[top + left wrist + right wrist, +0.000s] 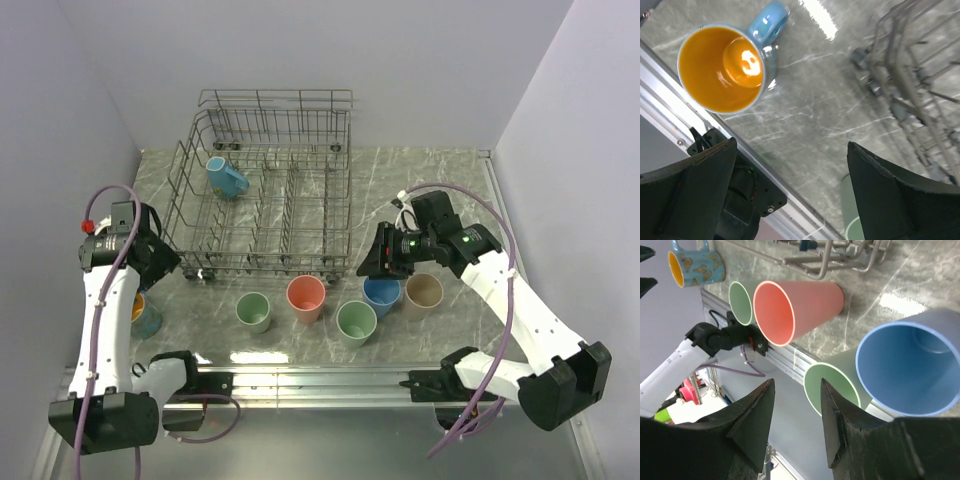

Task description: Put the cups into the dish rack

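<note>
The left pincer (pixel 790 145) is wide apart and holds nothing. In the left wrist view its two dark fingers frame the bare grey marble-patterned table (pixel 815 100). The blue handled mug with a bright orange inside (pixel 720 67) stands at 10 o'clock, apart from both fingers. The right pincer (pixel 797 385) is apart by a smaller gap, is also empty, and touches no cup. Its wrist view shows the round blue plastic cup (pixel 910 370) at 3 o'clock, a pale green plastic cup (pixel 832 387) just beside it, the salmon-pink plastic cup (pixel 800 307) at 12 o'clock, and a second pale green cup (pixel 740 302) behind that one. It also shows pale yellow figures printed on the side of the mug, which the top view hides. Only the top view shows the beige plastic cup (pixel 423 295) at the right end of the row, and a second blue mug (pixel 226 177) lying tilted inside the large grey wire dish rack (pixel 270 262), toward its 11 o'clock corner. The row of five cups stands at 6 o'clock of the rack. The left arm rises steeply, with its wrist beside the rack's near left corner. The right arm reaches toward 10 o'clock, its pincer just above the blue cup.
</note>
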You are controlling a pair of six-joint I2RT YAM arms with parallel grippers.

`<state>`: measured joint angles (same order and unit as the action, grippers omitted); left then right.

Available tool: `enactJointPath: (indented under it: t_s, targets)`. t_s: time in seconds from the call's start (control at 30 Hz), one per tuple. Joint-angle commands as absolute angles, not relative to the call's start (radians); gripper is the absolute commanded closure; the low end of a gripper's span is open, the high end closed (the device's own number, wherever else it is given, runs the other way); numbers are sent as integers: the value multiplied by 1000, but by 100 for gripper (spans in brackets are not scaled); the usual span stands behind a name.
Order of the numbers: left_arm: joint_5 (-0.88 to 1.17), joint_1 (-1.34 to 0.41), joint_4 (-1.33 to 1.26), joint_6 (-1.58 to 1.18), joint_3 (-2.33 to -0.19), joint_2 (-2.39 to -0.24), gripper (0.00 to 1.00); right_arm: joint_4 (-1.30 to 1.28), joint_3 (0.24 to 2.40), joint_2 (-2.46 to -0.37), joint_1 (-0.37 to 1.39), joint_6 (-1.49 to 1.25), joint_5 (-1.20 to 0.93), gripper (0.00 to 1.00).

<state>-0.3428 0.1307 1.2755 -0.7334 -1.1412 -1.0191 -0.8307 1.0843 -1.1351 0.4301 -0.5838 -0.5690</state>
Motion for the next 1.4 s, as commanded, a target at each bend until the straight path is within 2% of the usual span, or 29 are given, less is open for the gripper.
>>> enactJointPath:
  t_s: [0.0, 0.33, 0.63, 0.7, 0.8, 1.03, 1.13, 1.17, 1.23, 1.27, 1.37]
  targets:
    - [-293, 170, 1210, -695, -1121, -1021, 4, -795, 1069, -1091, 440, -584, -583, 51]
    - [-293, 230, 1105, -655, -1060, -1173, 2, -810, 1042, -1054, 440, -580, -571, 51]
    - [-261, 327, 1056, -670, -1005, -1215, 8, -818, 1014, -1035, 442, -575, -563, 51]
    - [-224, 353, 1039, -669, -986, -1224, 11, -816, 1015, -1043, 440, -575, -565, 51]
    - [-166, 417, 1011, -661, -959, -1245, 22, -818, 1020, -1057, 439, -571, -568, 51]
    - [-124, 483, 979, -620, -953, -1256, 29, -824, 1019, -1083, 443, -569, -572, 51]
    - [-104, 500, 954, -615, -939, -1259, 55, -830, 1019, -1092, 442, -569, -566, 51]
    - [-95, 503, 953, -612, -939, -1262, 76, -833, 1019, -1095, 443, -569, -563, 51]
    - [-92, 503, 962, -600, -948, -1262, 93, -842, 1025, -1098, 442, -568, -557, 51]
    - [-110, 503, 969, -595, -969, -1259, 100, -847, 1028, -1101, 443, -566, -549, 51]
    - [-161, 505, 1005, -578, -1020, -1243, 100, -859, 1043, -1103, 442, -568, -540, 51]
